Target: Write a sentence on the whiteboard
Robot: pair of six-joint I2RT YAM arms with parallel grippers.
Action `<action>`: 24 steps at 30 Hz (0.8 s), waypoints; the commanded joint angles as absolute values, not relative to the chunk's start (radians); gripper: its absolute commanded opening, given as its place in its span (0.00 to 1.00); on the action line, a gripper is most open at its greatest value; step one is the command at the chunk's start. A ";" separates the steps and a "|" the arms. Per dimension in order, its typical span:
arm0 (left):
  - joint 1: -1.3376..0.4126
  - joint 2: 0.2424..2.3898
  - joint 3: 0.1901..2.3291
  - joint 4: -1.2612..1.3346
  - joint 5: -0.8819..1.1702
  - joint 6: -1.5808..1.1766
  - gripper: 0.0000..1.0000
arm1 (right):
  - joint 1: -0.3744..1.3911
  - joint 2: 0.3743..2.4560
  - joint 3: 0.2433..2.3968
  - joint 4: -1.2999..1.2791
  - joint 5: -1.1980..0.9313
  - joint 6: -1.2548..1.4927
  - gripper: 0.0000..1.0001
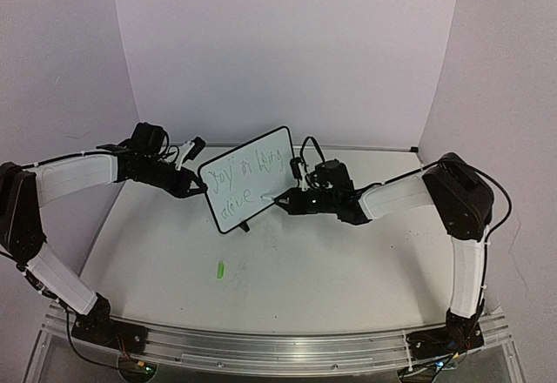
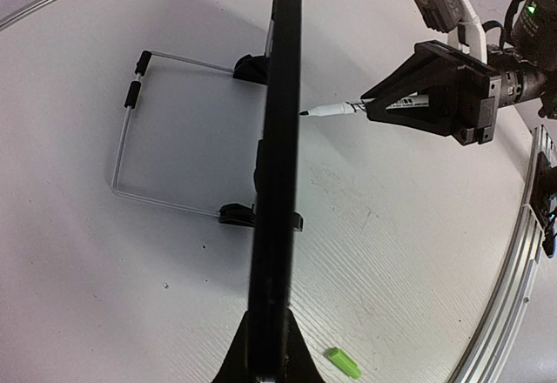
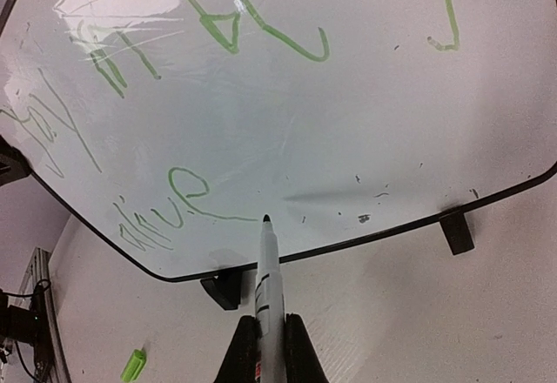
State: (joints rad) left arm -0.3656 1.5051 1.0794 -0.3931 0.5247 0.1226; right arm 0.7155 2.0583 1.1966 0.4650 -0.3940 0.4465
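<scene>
Status: mid-writing, we judge, near the end of the second line. We see the right gripper (image 3: 270, 348) pressed onto a marker (image 3: 268, 278), the barrel running straight out ahead of its fingertips so the nib (image 3: 265, 219) leads. Nib sits at the whiteboard (image 3: 365, 113) face, right at the tail of the last green stroke. Contact looks likely, but we cannot fully confirm it.

The sentence (image 1: 254, 165) lies dead ahead of that gripper: upper line well above the nib, lower line just to the nib's left in the wrist view.

The left gripper (image 2: 268, 348) is clamped on the board's rim, one finger on each side of the thin edge, with the board running straight away from it. We take that hold as a brace, since pen pressure from the opposite side could otherwise push the board back or skid it. A wire stand (image 2: 126, 139) props the board from behind, on the side away from the right gripper.

A green cap (image 2: 343, 363) lies loose on the table (image 2: 418, 252), near the left gripper and off to one side of its fingers, well clear of the nib and out of the stroke path.

Counts: one whiteboard, two lines of writing, one marker, one cap, one wire stand, two black feet (image 2: 239, 215), two grippers, both occupied.
</scene>
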 commanded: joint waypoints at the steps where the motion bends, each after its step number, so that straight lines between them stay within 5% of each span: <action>1: -0.365 1.510 1.117 -0.396 0.520 0.131 0.00 | 0.712 2.051 1.229 0.506 -0.407 0.446 0.00; 24: -0.365 1.514 1.118 -0.395 0.521 0.131 0.00 | 0.712 2.109 1.278 0.505 -0.415 0.461 0.00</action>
State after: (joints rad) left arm -0.3656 1.5070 1.0794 -0.3927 0.5278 0.1226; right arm 0.7155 2.0949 1.2415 0.4774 -0.4129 0.4545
